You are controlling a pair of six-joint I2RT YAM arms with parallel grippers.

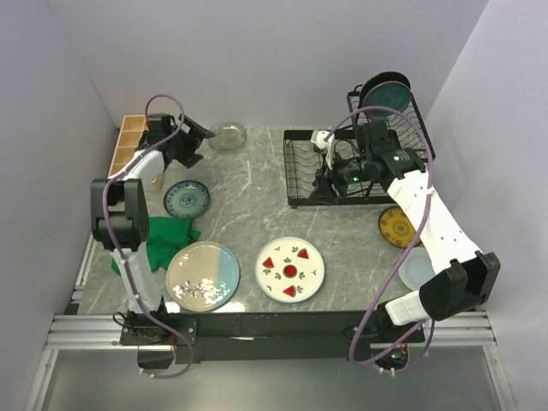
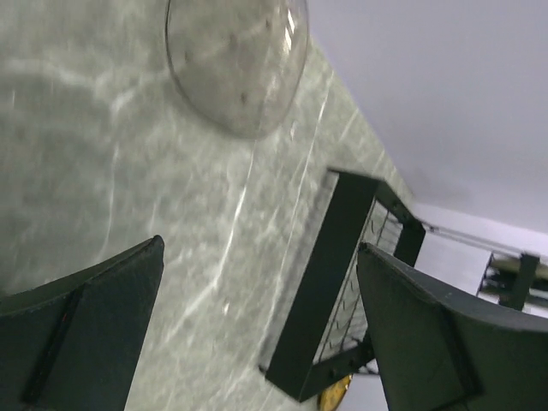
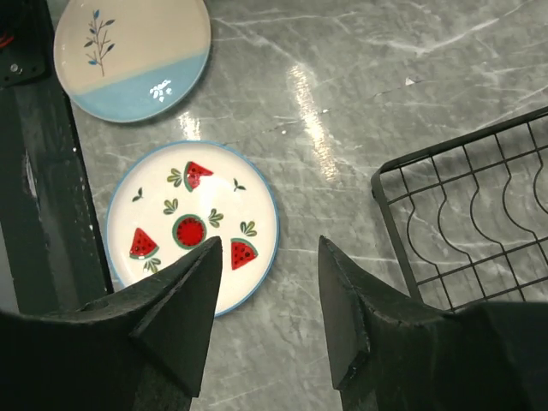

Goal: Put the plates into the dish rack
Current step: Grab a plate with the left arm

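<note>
Only overhead shows two plates (image 1: 385,92) standing in the dish rack (image 1: 304,167) at 1 o'clock. The left hand (image 2: 261,248), wide and empty, views the glass plate (image 2: 235,60); the right hand (image 3: 270,244), half open and empty, the watermelon plate (image 3: 190,224).

Left arm (image 1: 120,214) and right arm (image 1: 432,224) in glossy white links with bulky black joints, purple cables (image 1: 163,98) looping along each, small green light (image 1: 345,178) at right wrist, matte black wedge-shaped fingers (image 3: 184,300)

Passage: bare table (image 1: 248,193) is lying open between the clear glass plate (image 2: 235,64) and the dish rack (image 1: 300,171), and my left claw (image 2: 257,248) is hanging left of it, spread wide.
Obstacles: the rack's rim is crowding my right claw (image 3: 270,244) on one side, and the watermelon plate (image 3: 193,227) is lying on the other.
</note>
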